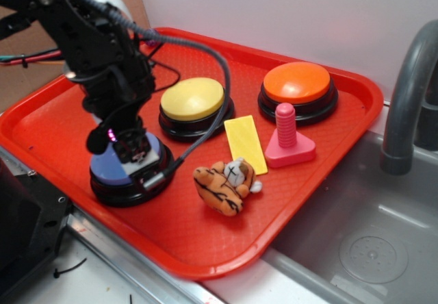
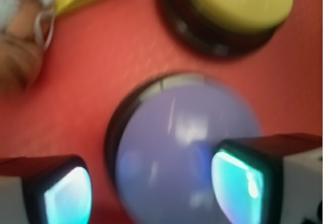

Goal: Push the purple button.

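Because the end effector (image 1: 129, 148) stands directly over the purple button (image 1: 109, 166), the chief risk judged from this position is an off-centre press: in the wrist view one fingertip (image 2: 237, 183) overlaps the dome's right side while the other (image 2: 68, 196) sits outside its left rim over bare tray, so a descent might bear on one finger only, slide down the curved top, and fail to depress the switch or tip its black base. A second risk is the cable that loops from the arm down to a plug on the end effector itself; it could snag on the base or drag the button across the red tray (image 1: 205, 249). A sideways skid could also carry the end effector toward the yellow button (image 1: 192, 98), which lies just beside the purple one at the rear right. The end effector is fully open, the fingers well apart, and it holds nothing. Whether a finger is already touching the dome cannot be determined, the wrist view being blurred. The purple button sits at the tray's front-left corner, with the toy tiger (image 1: 224, 186) near it to the right.
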Action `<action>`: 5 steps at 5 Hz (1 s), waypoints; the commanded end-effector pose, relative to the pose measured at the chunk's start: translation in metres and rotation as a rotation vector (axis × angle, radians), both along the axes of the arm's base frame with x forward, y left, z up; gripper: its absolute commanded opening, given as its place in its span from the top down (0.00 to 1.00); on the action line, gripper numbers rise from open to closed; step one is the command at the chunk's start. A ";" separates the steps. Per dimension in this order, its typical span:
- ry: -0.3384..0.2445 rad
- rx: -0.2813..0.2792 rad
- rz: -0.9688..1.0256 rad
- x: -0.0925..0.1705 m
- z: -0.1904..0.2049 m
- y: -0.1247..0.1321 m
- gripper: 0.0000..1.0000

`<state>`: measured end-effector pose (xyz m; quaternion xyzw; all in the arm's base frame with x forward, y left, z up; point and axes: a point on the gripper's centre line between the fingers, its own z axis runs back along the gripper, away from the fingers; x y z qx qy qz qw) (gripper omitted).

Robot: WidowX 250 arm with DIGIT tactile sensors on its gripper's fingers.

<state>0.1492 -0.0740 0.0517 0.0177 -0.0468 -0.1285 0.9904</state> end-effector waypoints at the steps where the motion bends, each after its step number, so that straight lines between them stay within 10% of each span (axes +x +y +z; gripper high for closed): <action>1: 0.064 -0.018 0.033 0.002 -0.012 0.020 0.00; 5: 0.089 0.021 0.066 -0.010 0.026 0.028 0.00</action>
